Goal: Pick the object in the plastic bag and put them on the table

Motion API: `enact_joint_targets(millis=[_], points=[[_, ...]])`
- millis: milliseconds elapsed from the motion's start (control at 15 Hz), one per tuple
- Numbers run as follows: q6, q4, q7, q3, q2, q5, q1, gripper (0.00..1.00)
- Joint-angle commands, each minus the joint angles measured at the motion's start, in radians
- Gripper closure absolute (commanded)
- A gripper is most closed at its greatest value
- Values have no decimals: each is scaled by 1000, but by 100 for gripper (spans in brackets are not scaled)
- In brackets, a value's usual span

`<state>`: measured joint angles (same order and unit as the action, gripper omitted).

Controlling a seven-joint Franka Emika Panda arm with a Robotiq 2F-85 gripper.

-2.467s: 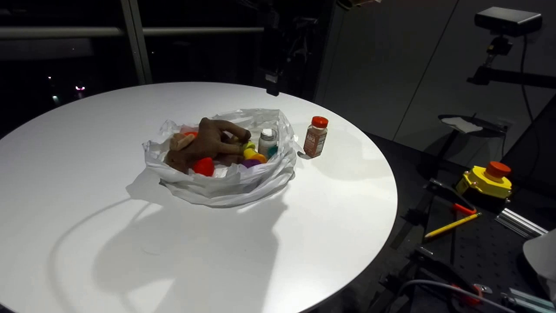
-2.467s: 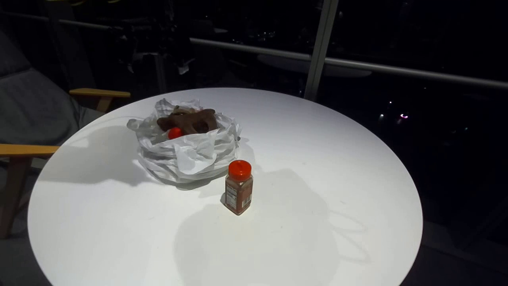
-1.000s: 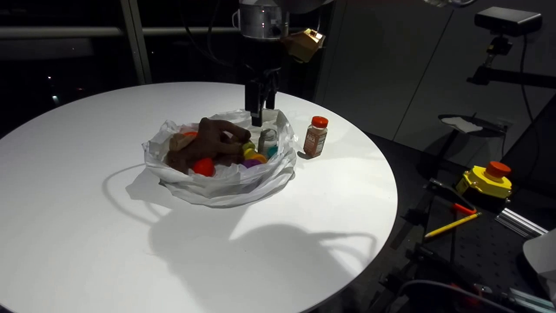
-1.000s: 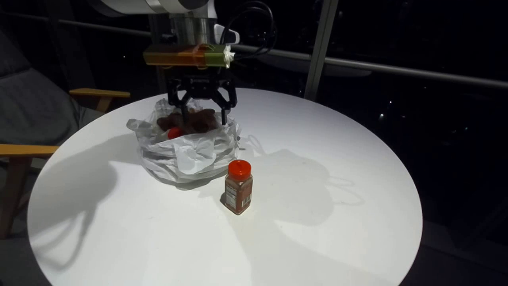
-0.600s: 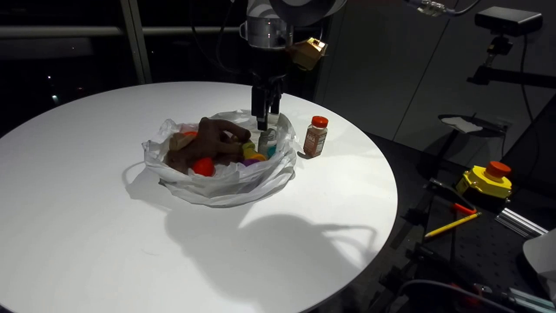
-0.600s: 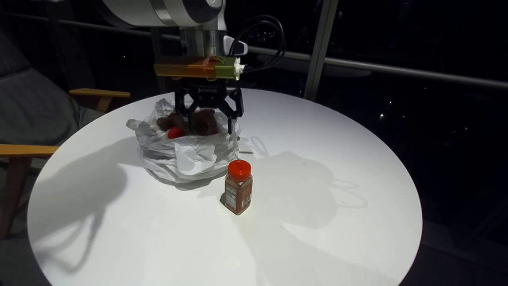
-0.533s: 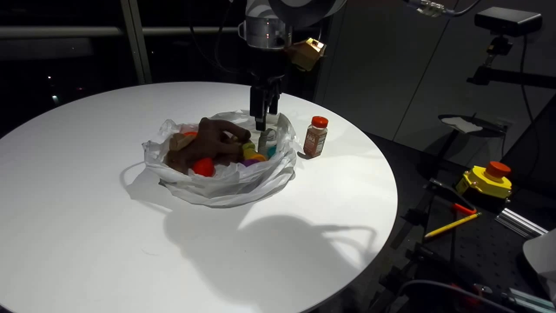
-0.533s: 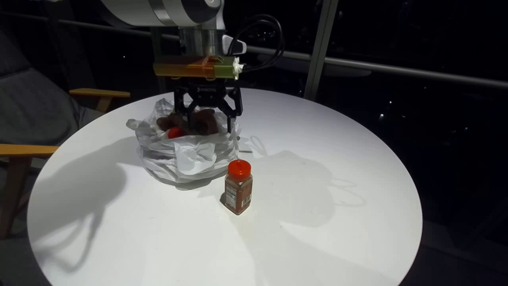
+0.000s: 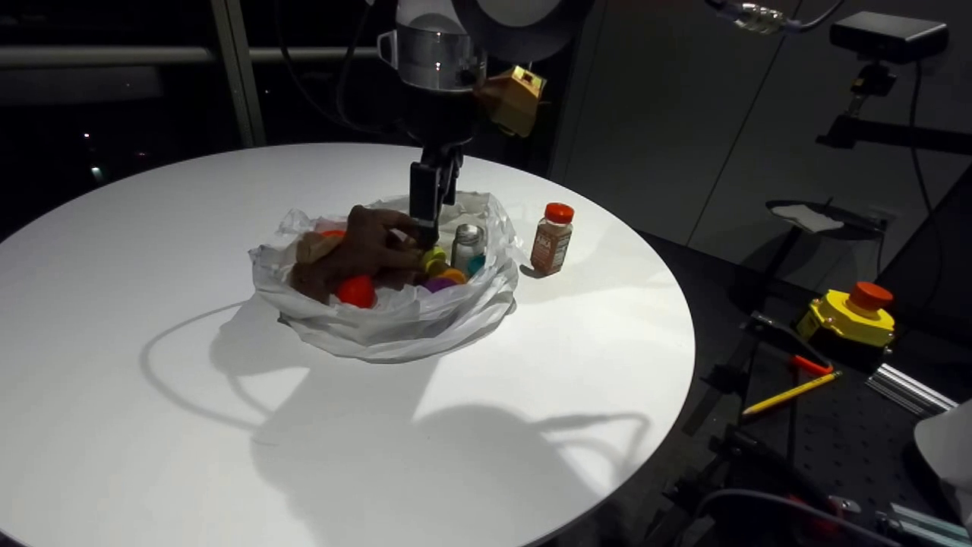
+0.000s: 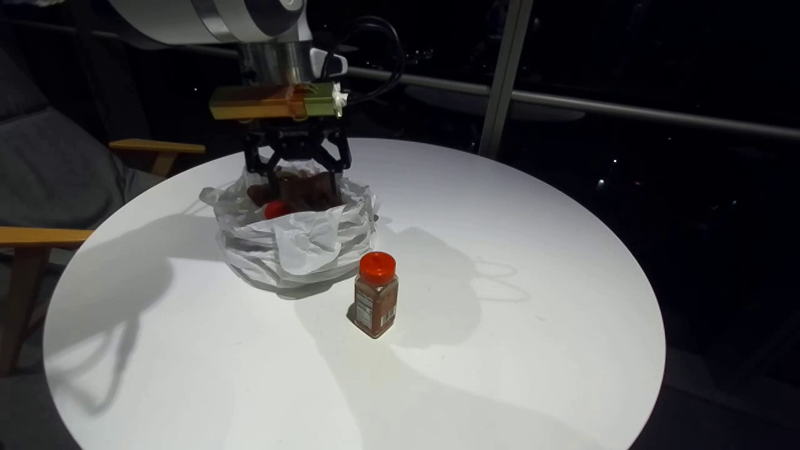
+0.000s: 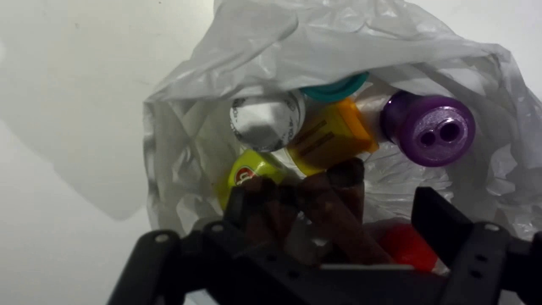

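We take the reaching step to be in hand, our tool (image 11: 329, 199) spread wide over the brown object (image 9: 363, 252), which lies inside the plastic bag (image 9: 402, 334) on the desk (image 9: 607, 327), so next we should sink lower, close on it and lift it clear.

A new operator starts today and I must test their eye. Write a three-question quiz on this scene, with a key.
1. True or false: the red-capped jar stands upright on the table, outside the bag.
2. In the wrist view, what colour is the two-holed sharpener? A: green. B: purple. C: white.
3. Fill the gap: the fingers stand ____, not closed together.

Key: 1. True. 2. B. 3. Apart.
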<state>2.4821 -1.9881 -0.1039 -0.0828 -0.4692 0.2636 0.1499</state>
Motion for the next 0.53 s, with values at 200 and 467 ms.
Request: enact_joint_targets(millis=[200,467], points=[[52,6,18,53,-40,57,6,0],[31,10,-3,62,-53,34,-16,0]])
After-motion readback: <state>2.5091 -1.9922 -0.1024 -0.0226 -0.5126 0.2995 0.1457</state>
